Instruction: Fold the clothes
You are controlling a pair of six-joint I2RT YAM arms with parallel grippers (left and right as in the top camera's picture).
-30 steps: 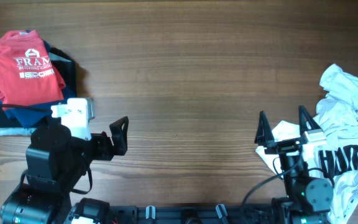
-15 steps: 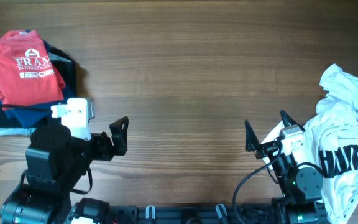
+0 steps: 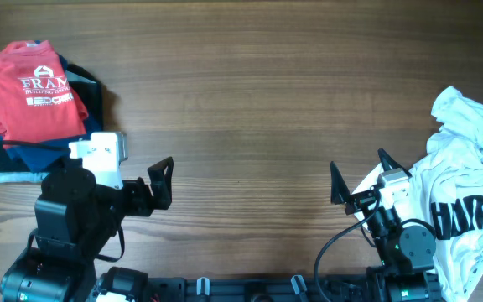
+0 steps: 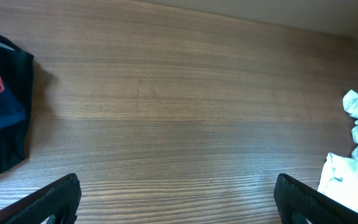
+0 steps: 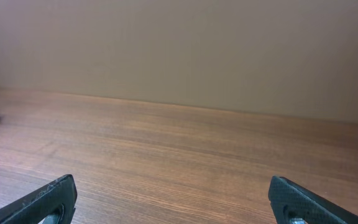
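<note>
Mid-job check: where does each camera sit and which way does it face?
Overhead: above the table, looking straight down; left gripper and right gripper at the bottom, both open.
Left wrist: low over the table, looking across it; own fingers in the bottom corners.
Right wrist: near level, facing the wall; own fingers in the bottom corners.
Shared: overhead and left wrist both show the red shirt and white shirts.

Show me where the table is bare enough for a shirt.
Bare: the middle of the table, between the red T-shirt pile at left and the white T-shirts at right. Crowded: those ends, and the near edge around the left gripper and right gripper.
</note>
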